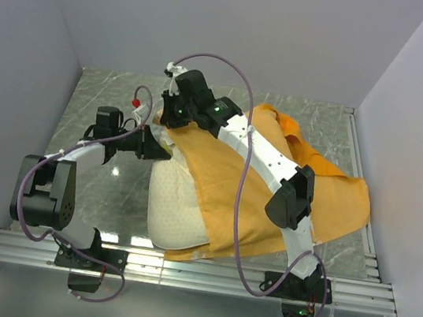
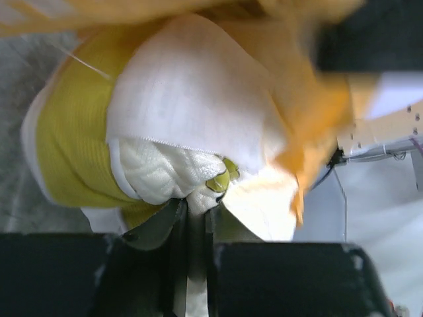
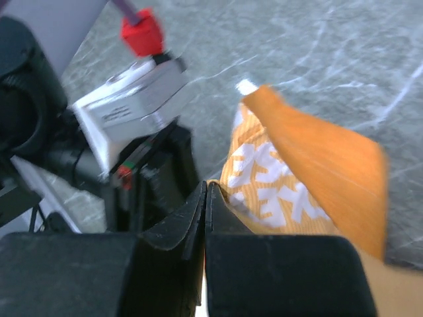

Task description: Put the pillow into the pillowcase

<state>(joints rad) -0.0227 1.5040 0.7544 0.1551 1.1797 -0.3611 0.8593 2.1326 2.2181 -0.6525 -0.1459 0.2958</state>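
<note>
About halfway: the pillow (image 1: pixel 176 209) lies on the table (image 1: pixel 109 95) with its near end bare outside the pillowcase (image 1: pixel 302 188), the left gripper (image 2: pixel 195 211) pinching its corner and the right gripper (image 3: pixel 205 198) clenched at the opening (whether on cloth is unclear)

The top external camera looks down from above and behind both arm bases, taking in the whole bench (image 1: pixel 108 103). The left wrist camera sights along the left tool (image 2: pixel 195 211), very near the pillow (image 2: pixel 165 172). The right wrist camera sights along the right tool (image 3: pixel 205 198), close, angled down at the bench. All three views share the pillowcase (image 3: pixel 310 158) edge.
</note>
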